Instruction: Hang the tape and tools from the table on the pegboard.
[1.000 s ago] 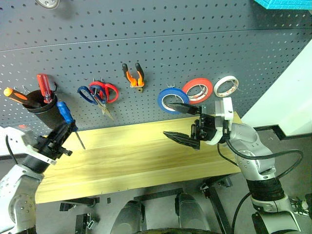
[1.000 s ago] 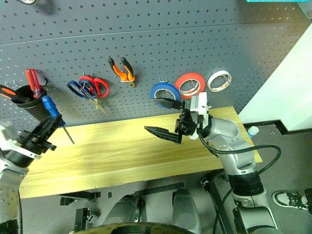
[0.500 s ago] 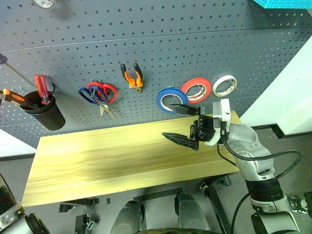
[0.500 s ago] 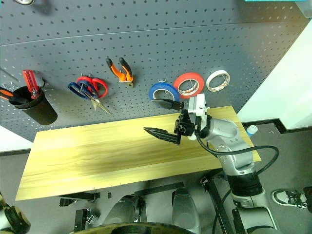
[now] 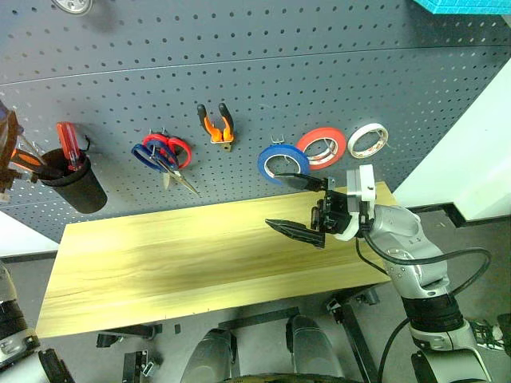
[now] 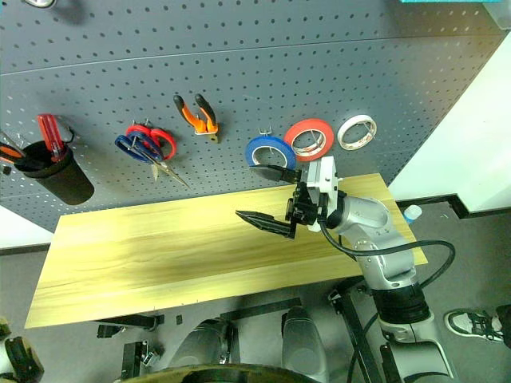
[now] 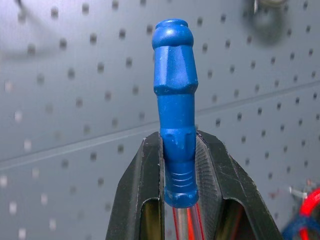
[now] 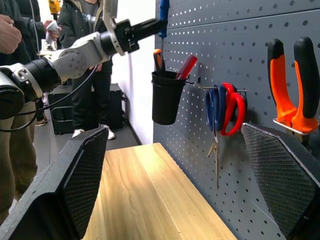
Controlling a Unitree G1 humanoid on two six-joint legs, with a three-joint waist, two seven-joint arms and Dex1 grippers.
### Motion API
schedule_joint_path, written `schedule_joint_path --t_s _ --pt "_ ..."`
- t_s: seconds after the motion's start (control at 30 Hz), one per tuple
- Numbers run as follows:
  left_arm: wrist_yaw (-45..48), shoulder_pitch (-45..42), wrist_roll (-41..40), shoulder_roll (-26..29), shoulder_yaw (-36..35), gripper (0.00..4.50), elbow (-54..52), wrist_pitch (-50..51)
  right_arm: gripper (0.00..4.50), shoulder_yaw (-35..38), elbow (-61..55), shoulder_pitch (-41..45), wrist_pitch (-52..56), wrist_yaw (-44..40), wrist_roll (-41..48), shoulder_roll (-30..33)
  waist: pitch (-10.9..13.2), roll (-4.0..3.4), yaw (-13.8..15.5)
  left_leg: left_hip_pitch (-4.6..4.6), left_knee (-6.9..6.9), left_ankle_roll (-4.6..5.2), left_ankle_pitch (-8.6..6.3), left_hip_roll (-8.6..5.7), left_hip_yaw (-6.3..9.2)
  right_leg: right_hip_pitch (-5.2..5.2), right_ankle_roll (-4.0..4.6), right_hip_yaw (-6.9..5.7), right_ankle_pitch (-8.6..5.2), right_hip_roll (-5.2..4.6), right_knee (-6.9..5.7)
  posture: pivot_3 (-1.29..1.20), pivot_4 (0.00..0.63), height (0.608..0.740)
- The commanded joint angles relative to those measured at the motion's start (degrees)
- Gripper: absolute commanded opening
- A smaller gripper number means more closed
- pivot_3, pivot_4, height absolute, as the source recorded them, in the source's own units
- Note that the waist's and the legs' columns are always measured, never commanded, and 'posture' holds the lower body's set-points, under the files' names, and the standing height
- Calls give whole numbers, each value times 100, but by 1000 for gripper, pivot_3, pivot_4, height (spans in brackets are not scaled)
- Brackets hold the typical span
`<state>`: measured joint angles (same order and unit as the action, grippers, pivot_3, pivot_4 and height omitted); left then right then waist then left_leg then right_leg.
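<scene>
My left gripper (image 7: 179, 172) is shut on the blue-handled screwdriver (image 7: 175, 95), handle pointing up. In the right wrist view, the left gripper (image 8: 158, 24) holds that screwdriver (image 8: 163, 11) just above the black cup (image 8: 166, 97). Hanging on the pegboard are the blue tape (image 5: 282, 163), the orange-and-black pliers (image 5: 217, 124) and the blue-handled scissors (image 5: 152, 155). My right gripper (image 5: 274, 198) hovers open and empty over the right part of the table (image 5: 160, 255), below the blue tape.
The black cup (image 5: 73, 185) holds a red and an orange screwdriver. Red-handled scissors (image 5: 177, 148) overlap the blue ones. Red tape (image 5: 323, 146) and white tape (image 5: 370, 140) hang to the right. People (image 8: 85, 60) stand beyond the table's left end.
My left arm has carried the blue screwdriver up and to the left, from above the table's left end to the pegboard near the cup. The right gripper has stayed where it was.
</scene>
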<state>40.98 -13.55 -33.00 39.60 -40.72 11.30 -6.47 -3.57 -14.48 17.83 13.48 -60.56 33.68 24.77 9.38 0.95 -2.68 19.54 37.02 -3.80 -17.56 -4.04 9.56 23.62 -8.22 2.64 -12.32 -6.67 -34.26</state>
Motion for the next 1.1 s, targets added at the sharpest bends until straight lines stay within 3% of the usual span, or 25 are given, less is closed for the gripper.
schedule_joint_path --t_s 0.03,0.13,0.43,0.63,0.83,1.1 --pt "46 47 -66 -6 -32 513 33 -71 4500 6 -185 11 -95 -6 6 -10 0 0 1 0 0 0 0 0 0 0 0 0 0 0 0 -113 92 738" --pt "65 129 -156 -6 9 513 -97 113 4500 -6 -192 0 -88 -14 -9 -12 -1 1 1 0 1 0 0 0 0 0 0 0 0 0 0 -112 93 738" --pt "-82 236 -46 -24 89 3510 -196 96 4500 -4 -248 -66 -64 0 -15 28 -1 1 -2 0 1 0 0 0 0 0 0 0 0 0 -1 -118 98 738" --pt "-133 196 -583 -166 124 3510 -902 505 4500 -14 -229 -97 -78 -13 -58 34 -1 1 1 0 1 0 0 0 0 0 0 0 0 0 -1 -113 97 738" --pt "231 1066 -1333 -317 396 3510 -2353 1381 4500 -64 -70 -231 -269 -53 -348 110 -1 0 -13 1 0 0 0 0 -1 0 0 2 0 -1 1 -112 96 738" --pt "721 2290 83 -413 1083 3510 -2284 697 4500 -78 983 -742 -1440 -85 -1404 333 -2 0 -42 -10 3 1 0 1 -7 -16 10 3 0 2 2 -102 97 738"
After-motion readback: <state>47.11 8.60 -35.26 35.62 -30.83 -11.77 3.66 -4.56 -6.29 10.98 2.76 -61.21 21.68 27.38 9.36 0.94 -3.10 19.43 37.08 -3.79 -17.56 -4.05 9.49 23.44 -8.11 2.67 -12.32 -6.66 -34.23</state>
